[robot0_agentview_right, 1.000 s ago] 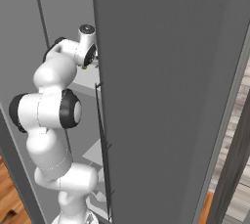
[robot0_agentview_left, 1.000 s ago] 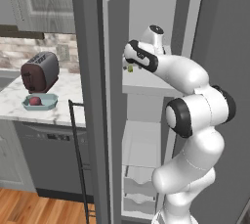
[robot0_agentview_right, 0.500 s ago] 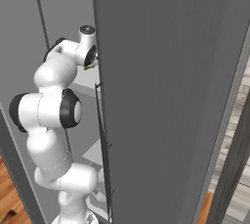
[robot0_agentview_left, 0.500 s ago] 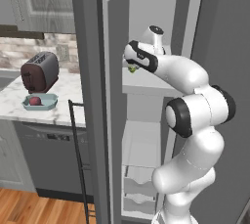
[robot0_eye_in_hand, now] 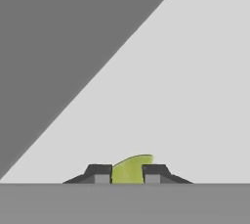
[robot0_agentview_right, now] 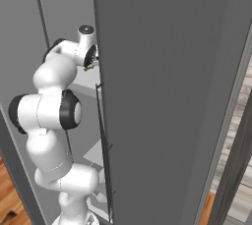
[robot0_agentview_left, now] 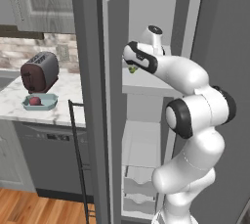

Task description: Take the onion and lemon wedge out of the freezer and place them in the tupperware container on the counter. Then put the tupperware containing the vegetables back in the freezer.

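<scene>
Two dark fingertips (robot0_eye_in_hand: 101, 173) pinching the lemon wedge (robot0_eye_in_hand: 129, 169) between them, closed onto its sides, seen up close in the hand view; yellow-green flesh filling the narrow gap, pointed end poking up past the tips. Gripper (robot0_agentview_left: 131, 69) raised inside the open freezer (robot0_agentview_left: 161, 32), just above a white inner shelf (robot0_agentview_left: 146, 85), with the wedge (robot0_agentview_left: 132, 70) showing as a small green speck under the hand. Same speck (robot0_agentview_right: 87, 68) glimpsed from the right base view, tucked beside the wrist against the edge of the dark freezer door (robot0_agentview_right: 162, 96).

Beyond the gripper in the hand view, pale inner wall and a dark grey slanted surface. Below the gripper, white drawers (robot0_agentview_left: 139, 189) low in the freezer.

Well off to the gripper's left, past the freezer's side panel, the desk (robot0_agentview_left: 44, 110) of white marble. On it, the tupperware container (robot0_agentview_left: 40, 102), pale teal, with the onion (robot0_agentview_left: 34, 100) lying inside. Just behind the container, a dark red toaster (robot0_agentview_left: 39, 71), standing close to it; touching or not, cannot tell.
</scene>
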### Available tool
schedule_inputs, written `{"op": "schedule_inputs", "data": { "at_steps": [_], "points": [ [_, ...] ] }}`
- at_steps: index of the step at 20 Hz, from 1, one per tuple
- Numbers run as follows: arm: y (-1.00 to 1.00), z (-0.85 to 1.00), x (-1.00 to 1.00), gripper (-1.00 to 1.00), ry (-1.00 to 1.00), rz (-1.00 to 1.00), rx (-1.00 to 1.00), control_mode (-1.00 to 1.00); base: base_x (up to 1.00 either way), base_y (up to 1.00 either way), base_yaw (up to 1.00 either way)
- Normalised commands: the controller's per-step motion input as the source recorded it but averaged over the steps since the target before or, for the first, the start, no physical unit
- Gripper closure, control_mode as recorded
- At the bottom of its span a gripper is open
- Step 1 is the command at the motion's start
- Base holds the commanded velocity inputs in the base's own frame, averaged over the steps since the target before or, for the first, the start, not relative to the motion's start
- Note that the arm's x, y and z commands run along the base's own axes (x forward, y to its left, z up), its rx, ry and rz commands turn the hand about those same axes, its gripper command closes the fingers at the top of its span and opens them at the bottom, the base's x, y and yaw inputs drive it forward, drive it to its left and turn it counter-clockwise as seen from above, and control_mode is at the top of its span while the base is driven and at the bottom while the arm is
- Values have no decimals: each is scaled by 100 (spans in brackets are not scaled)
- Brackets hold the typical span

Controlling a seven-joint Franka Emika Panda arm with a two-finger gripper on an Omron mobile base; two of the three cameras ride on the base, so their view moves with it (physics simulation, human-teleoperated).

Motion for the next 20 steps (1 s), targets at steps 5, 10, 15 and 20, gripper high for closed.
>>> {"op": "schedule_inputs", "data": {
  "at_steps": [5,10,15,20],
  "points": [
    [18,-1,-19,100,0,-4,0,-100,0,0,0],
    [36,3,-7,100,0,-7,0,-100,0,0,0],
    [6,36,0,100,-5,-7,0,-100,0,0,0],
    [0,70,-11,100,-10,-9,0,-100,0,0,0]
  ]
}}
